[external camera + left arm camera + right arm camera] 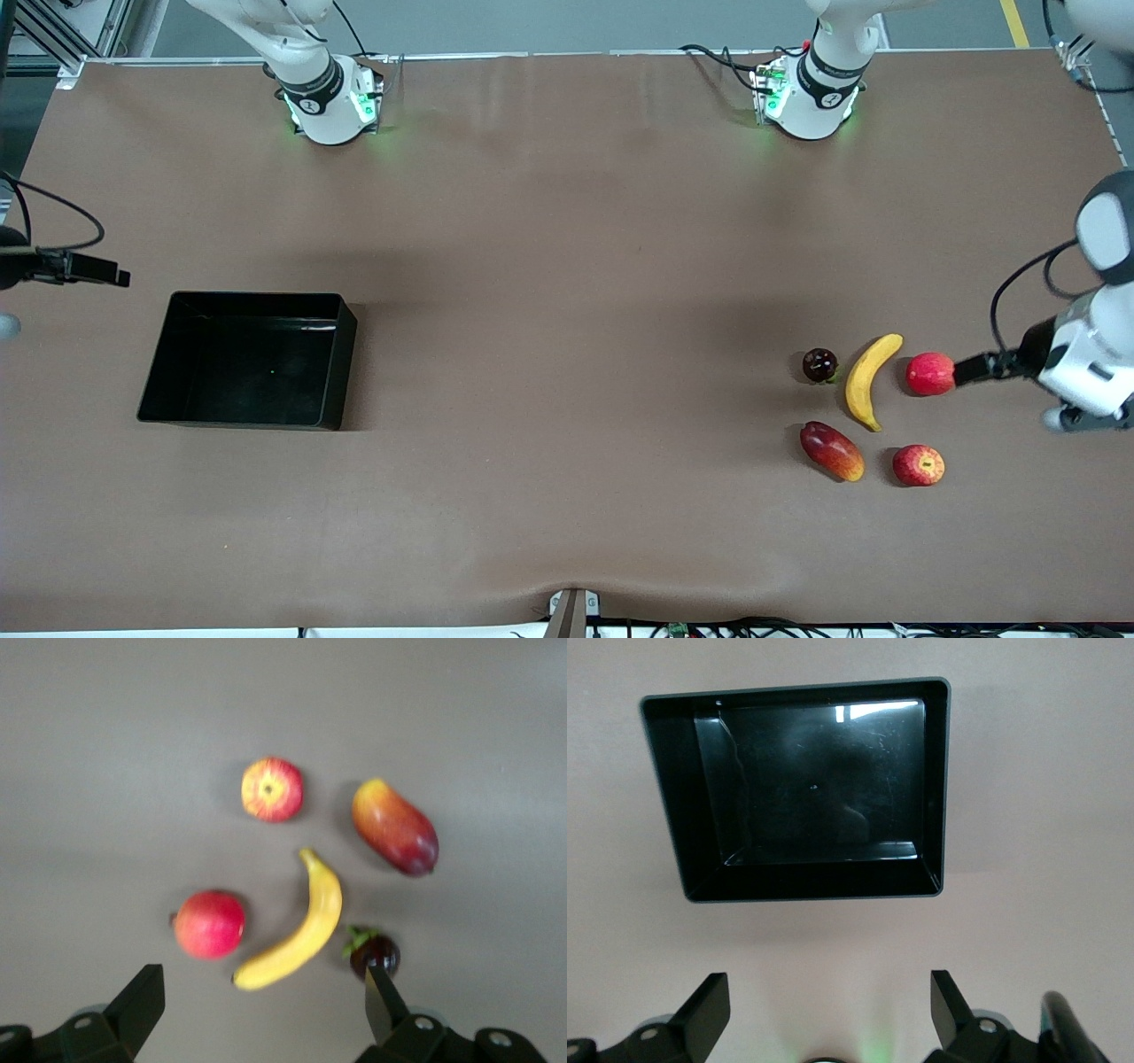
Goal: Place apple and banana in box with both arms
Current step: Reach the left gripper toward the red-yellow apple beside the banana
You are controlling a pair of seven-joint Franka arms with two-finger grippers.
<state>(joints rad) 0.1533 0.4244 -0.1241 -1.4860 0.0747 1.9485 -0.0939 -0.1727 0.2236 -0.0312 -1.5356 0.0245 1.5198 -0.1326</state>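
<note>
- Front view shows whole table w/ both bases; box sits toward right arm's end, fruit cluster toward left arm's end, well apart.
- Left wrist view only: left gripper has fingers spread wide, nothing between them, up over the table by the fruit cluster. Front view shows it side-on just beside a plain red fruit, gap not readable there.
- Right wrist view only: right gripper fingers apart, empty, up over the table beside the box; box interior glossy black, holds no fruit. Front view catches that gripper at frame edge.
- Apple: small, round, red w/ yellow streaks, yellow dimple facing up; nearest the front camera in the cluster, beside the mango.
- Banana: smooth, yellow, curved; lies flat between dark round fruit and plain red fruit.
- Banana long axis runs roughly toward/away from front camera; farther end leans toward left arm's end of table.
</note>
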